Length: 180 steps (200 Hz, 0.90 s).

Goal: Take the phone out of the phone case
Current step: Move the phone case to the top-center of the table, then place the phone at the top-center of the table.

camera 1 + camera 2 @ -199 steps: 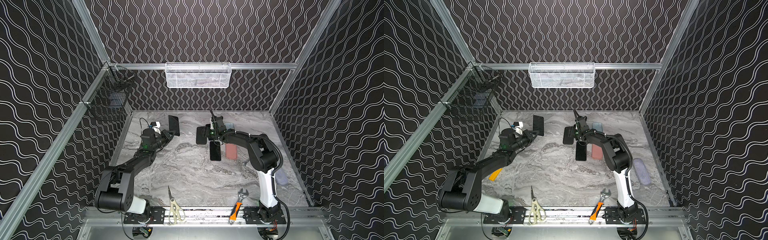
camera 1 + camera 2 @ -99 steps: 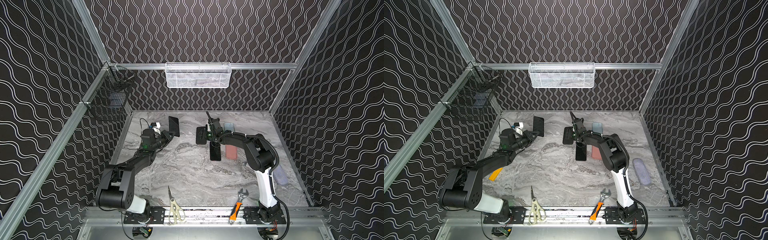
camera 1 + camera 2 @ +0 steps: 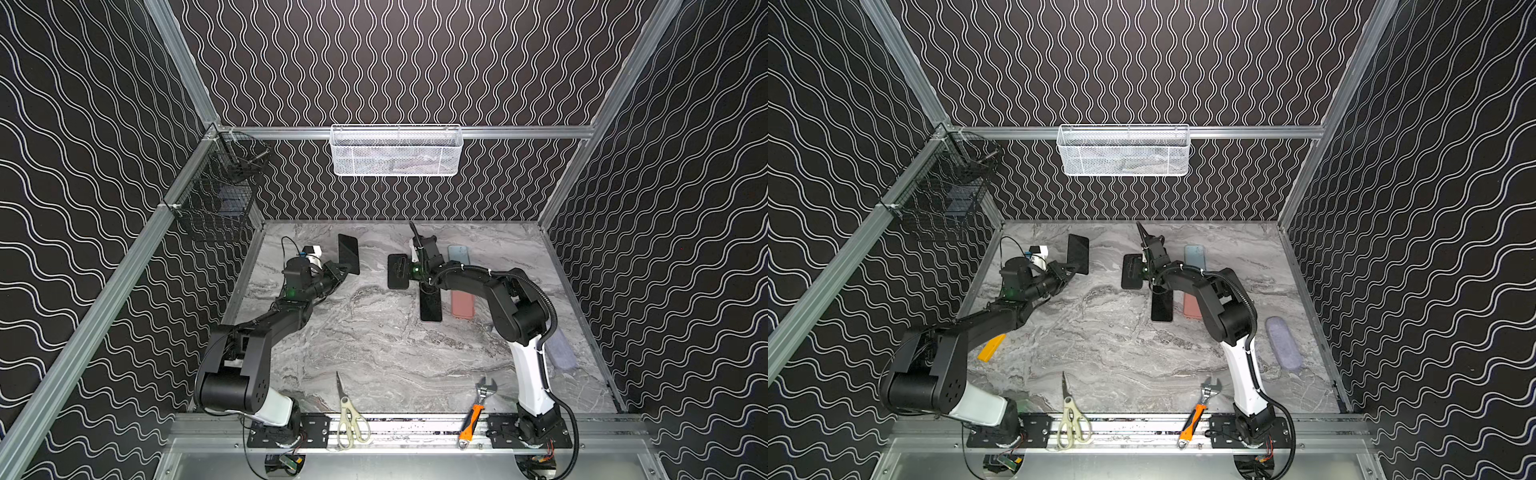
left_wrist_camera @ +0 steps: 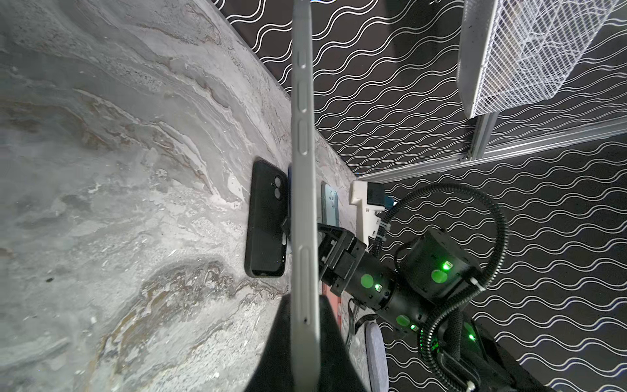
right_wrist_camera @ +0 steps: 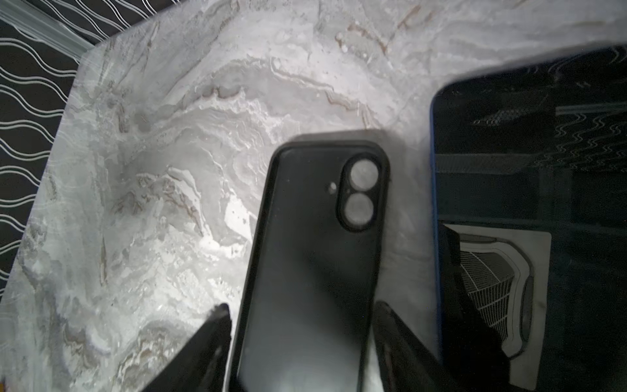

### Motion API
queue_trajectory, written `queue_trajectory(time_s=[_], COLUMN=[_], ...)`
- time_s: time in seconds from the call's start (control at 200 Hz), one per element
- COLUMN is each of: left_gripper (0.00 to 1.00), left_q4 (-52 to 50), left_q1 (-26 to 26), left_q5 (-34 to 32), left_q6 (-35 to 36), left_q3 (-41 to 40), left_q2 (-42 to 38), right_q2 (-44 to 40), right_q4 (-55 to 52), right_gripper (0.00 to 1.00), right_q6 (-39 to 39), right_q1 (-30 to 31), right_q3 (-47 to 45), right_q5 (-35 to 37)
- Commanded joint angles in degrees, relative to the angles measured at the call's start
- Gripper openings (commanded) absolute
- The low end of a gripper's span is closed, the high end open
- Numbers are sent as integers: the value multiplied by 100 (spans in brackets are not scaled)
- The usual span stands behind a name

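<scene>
**Right arm shifts at the case; phone out and in the left grip**

Against a second ago, the right arm has drawn its elbow in a little and carried its wrist slightly toward the phone case [image 3: 398, 272]. The left arm, both of the task's things and the loose tools on the marble table [image 3: 374, 357] lie as they did.

The left gripper [image 4: 304, 305] is clamped tight on the lower end of the phone [image 3: 348, 258]. It holds the phone up near the back left of the table, well apart from the case. In both top views the phone is a bare dark slab tilted on end. The left wrist view shows it edge-on: a thin grey side rail with long buttons set into it and no cover around it.

The case lies flat and empty near the middle back of the table, black and matte, with its two round lens openings showing. It sits just beside a blue-edged phone [image 5: 509, 152] that lies screen up.

The right gripper [image 5: 302, 325] stands wide, one finger on each side of the case's width. Whether the fingers press its edges cannot be told, as the right wrist view is blurred.
</scene>
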Motion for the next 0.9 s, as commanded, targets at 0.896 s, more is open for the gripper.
queue_trajectory(time_s=[0.896], left_gripper=[0], left_q4=[564], left_q1=[-902], left_q5=[-349], left_q6=[499], left_q3=[857], left_q2=[1846], right_q2=[-4312], right_q4=[1743], right_gripper=[69], right_q6=[196], right_q1=[-1126], right_q3=[-4834], right_q5=[-1019])
